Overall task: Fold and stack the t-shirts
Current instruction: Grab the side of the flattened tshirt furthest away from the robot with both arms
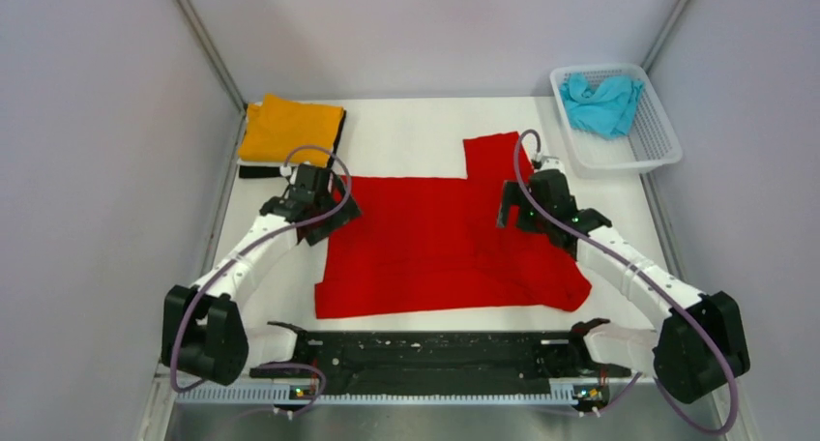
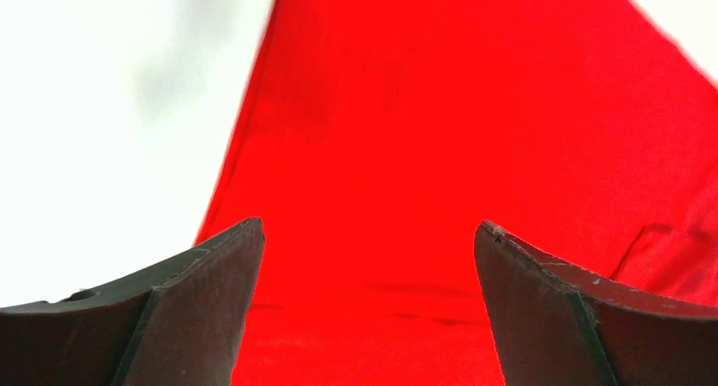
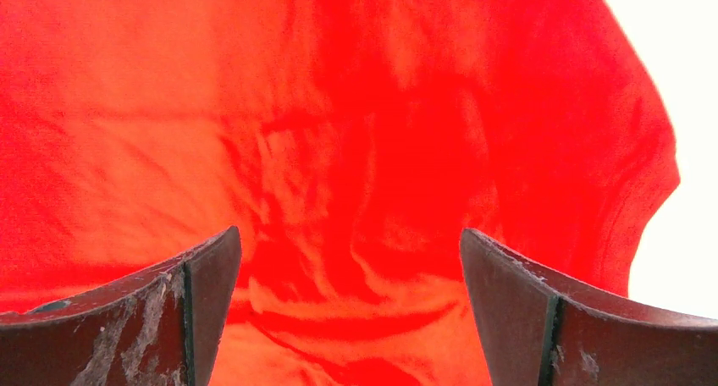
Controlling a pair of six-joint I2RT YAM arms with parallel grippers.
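- Red shirt (image 1: pixel 435 243) lies spread flat in the middle of the table (image 1: pixel 416 122), with one sleeve pointing to the far side and its near right corner bunched.
- Only the top view gives us the rest. An orange shirt (image 1: pixel 290 127) sits folded at far left on a black shirt (image 1: pixel 253 172). A turquoise shirt (image 1: pixel 601 102) is crumpled in the basket (image 1: pixel 658 149) at far right.
- The top view also places the arms. The left gripper (image 1: pixel 324 204) is over the red shirt's far left corner, and the right gripper (image 1: pixel 527 204) is over its right side, by the sleeve.
- We can't read the jaws from the top view; the wrist views show them.
- Left wrist view: fingers spread wide with nothing between them. Smooth red cloth lies below, with its edge and the white table to the left.
- Right wrist view: fingers equally wide apart and empty. They are over wrinkled red cloth, and the shirt's edge and the table show at right.
- Neither set of fingertips touches the cloth.
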